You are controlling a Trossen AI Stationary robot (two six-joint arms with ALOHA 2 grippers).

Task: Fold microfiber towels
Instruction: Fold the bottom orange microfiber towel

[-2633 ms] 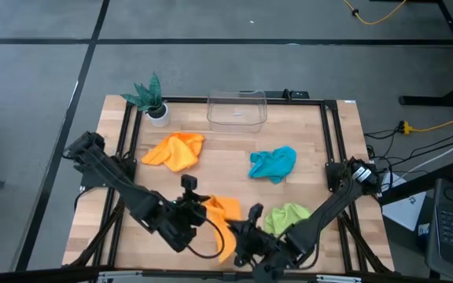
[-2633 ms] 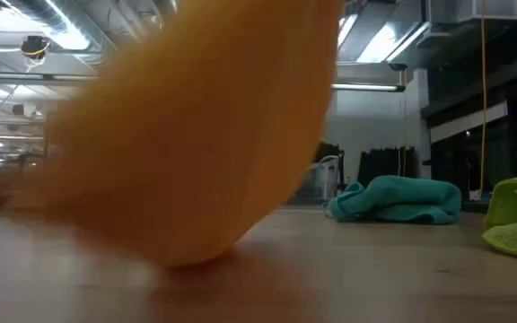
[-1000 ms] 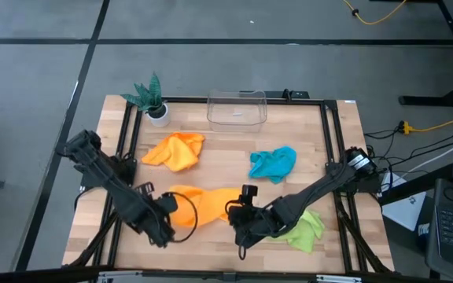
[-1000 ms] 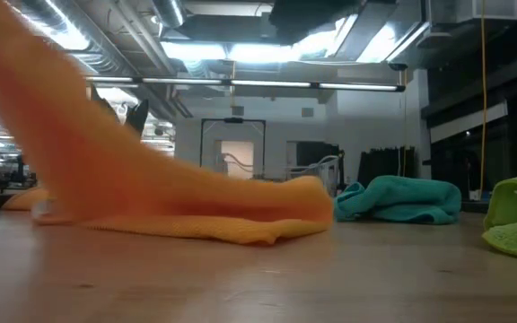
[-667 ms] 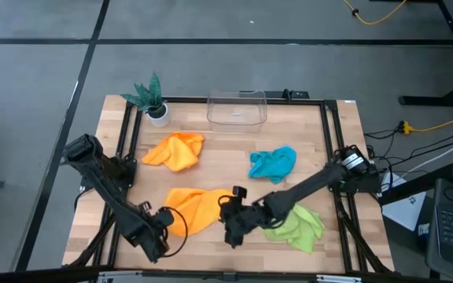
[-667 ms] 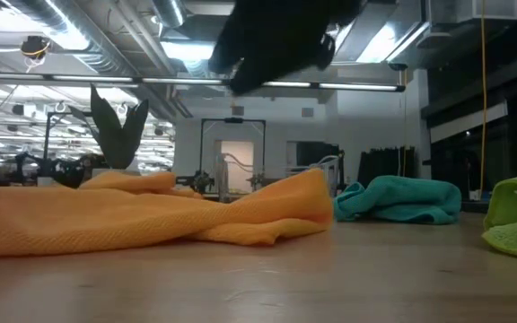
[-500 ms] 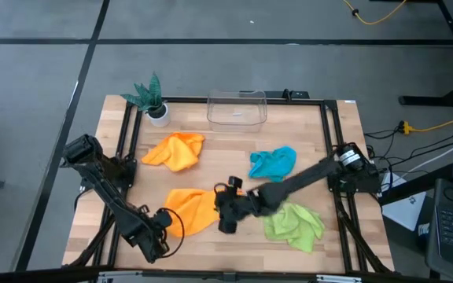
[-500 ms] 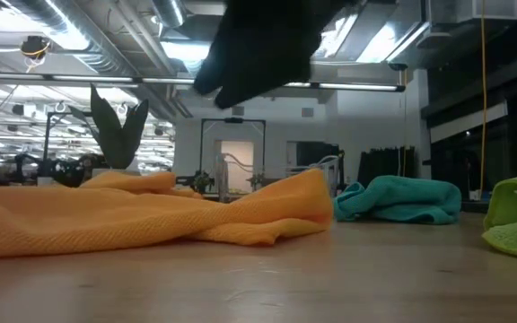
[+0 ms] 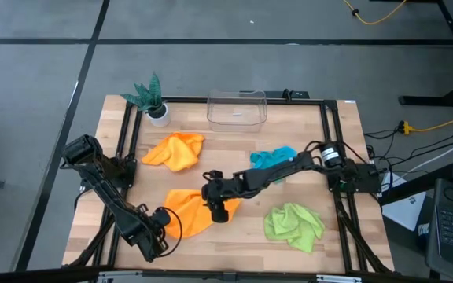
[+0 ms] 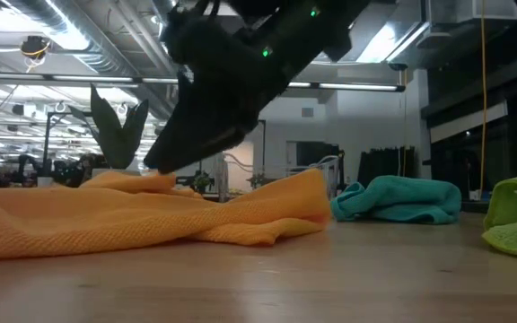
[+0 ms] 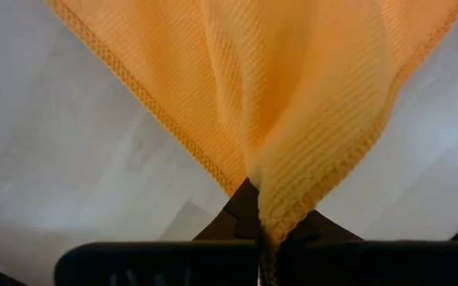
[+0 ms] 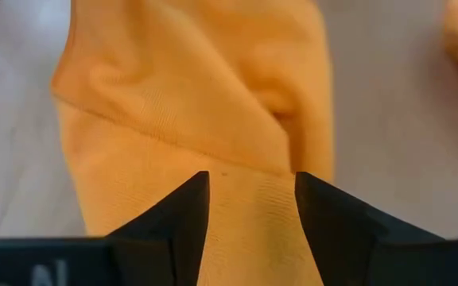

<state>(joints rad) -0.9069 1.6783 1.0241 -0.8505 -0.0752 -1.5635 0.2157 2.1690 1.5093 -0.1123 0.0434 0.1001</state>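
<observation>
Logging my left claw [image 9: 161, 221] clenched on the near orange towel's [image 9: 189, 208] corner near-left on the surface [image 9: 234, 153], right claw [image 9: 217, 206] parted over its middle.

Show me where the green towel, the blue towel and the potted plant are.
green towel [image 9: 293, 224], high view, middle of the crumpled cloth.
blue towel [image 10: 400, 199], low view, middle of the heap.
potted plant [image 9: 157, 112], high view, on its white pot.
</observation>
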